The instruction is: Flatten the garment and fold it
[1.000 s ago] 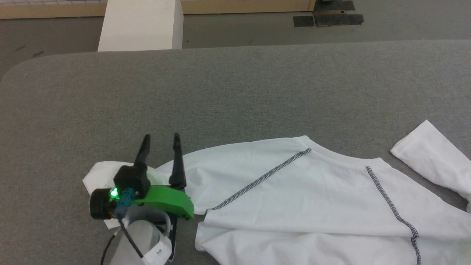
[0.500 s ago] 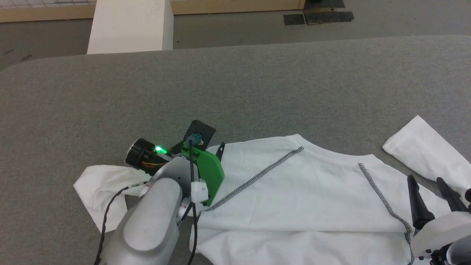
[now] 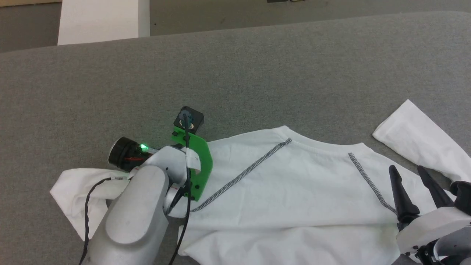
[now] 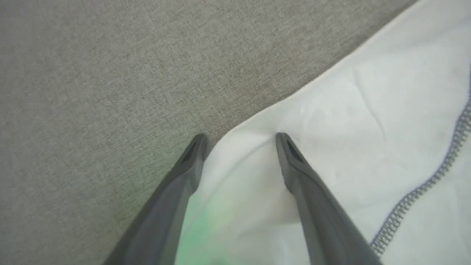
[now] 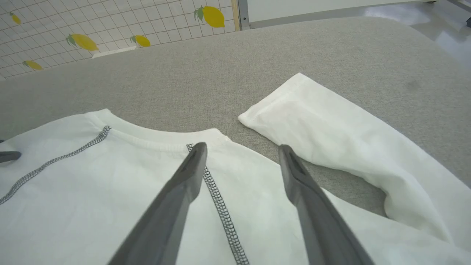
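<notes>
Thin matt white cloth garment [image 3: 294, 191], rough grey woven tabletop [image 3: 257, 73]

The garment [image 3: 294, 191] lies across the near half of the counter [image 3: 257, 73], neck edge toward the far side, its right sleeve [image 3: 415, 136] reaching out to the right, its left sleeve [image 3: 73, 187] bunched at the left. The left gripper [image 4: 239, 138] straddles the garment's far edge beside the left sleeve; the right gripper [image 3: 406, 168] hangs over the right shoulder seam [image 3: 368, 180]. Behind the counter, far left, a box [image 3: 99, 22] stands on the floor [image 3: 206, 18]
</notes>
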Available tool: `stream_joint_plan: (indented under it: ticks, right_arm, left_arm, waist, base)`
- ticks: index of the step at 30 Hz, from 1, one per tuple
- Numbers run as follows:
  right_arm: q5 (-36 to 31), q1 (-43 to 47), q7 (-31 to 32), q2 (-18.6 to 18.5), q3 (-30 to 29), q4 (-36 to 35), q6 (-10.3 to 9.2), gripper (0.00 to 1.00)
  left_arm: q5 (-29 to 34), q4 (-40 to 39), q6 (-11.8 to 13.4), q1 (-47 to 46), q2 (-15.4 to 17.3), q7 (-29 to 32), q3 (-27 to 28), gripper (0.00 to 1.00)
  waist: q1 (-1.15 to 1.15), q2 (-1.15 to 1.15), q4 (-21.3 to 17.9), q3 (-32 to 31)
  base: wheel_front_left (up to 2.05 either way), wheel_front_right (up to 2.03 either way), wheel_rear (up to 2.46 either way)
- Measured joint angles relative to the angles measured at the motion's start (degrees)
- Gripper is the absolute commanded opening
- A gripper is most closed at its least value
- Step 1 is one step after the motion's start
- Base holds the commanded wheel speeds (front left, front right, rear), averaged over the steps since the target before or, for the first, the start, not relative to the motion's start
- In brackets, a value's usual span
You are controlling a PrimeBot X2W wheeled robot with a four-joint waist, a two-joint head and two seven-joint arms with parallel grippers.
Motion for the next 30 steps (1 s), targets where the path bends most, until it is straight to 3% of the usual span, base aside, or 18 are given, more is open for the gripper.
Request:
stream_joint_plan:
  ticks: [1,2,7,13,16,21,26,30]
  right_arm:
    - [0.14,0.00,-0.01,-0.11,0.01,0.02,0.00,1.00]
    - [0.20,0.00,-0.03,-0.20,0.01,0.07,0.00,1.00]
    - [0.54,-0.47,-0.51,-0.25,0.36,0.22,0.00,1.00]
    - [0.74,-1.31,-1.58,-1.24,1.33,0.19,0.00,1.00]
    - [0.34,-1.57,-1.57,-2.18,2.12,0.23,0.00,1.00]
    - [-1.88,-3.79,-0.26,-5.92,4.38,1.64,0.00,1.00]
    - [-2.76,-9.48,6.21,-12.04,8.03,7.08,0.00,1.00]
    - [0.15,-14.63,12.21,-17.19,13.37,12.37,0.01,1.00]
  left_arm:
    - [-1.26,-0.33,-0.10,0.04,0.01,1.29,-0.01,0.18]
    - [-2.04,-0.94,-0.26,0.09,0.07,2.30,-0.02,0.00]
    - [-1.96,-3.55,0.43,0.74,0.68,-0.69,0.19,0.00]
    - [-1.23,-4.14,6.91,3.25,2.46,-10.56,5.47,0.00]
    - [-2.36,-4.43,8.90,5.71,2.90,-12.74,7.99,0.00]
    - [-4.86,-5.58,10.65,10.21,3.07,-13.56,10.49,0.00]
    - [-5.76,-6.54,10.57,11.45,2.54,-14.00,9.85,0.00]
    - [-5.89,-6.20,10.35,11.28,1.54,-14.32,9.07,0.00]
  waist:
    - [0.00,0.00,-0.19,0.19]
    - [0.00,0.00,-0.35,0.34]
    - [0.00,0.00,-0.21,0.42]
    - [0.00,0.00,0.99,-0.33]
    - [0.00,0.00,1.74,-0.92]
    - [0.00,0.00,3.30,-1.65]
    - [0.00,0.00,5.26,-1.69]
    - [0.00,0.00,6.77,-1.15]
  base:
    - [0.00,0.00,0.00]
    - [0.00,0.00,0.00]
    - [0.00,0.00,0.00]
    - [0.00,0.00,0.00]
    - [0.00,0.00,0.00]
    - [0.00,0.00,0.00]
    - [0.00,0.00,0.00]
    - [0.00,0.00,0.00]
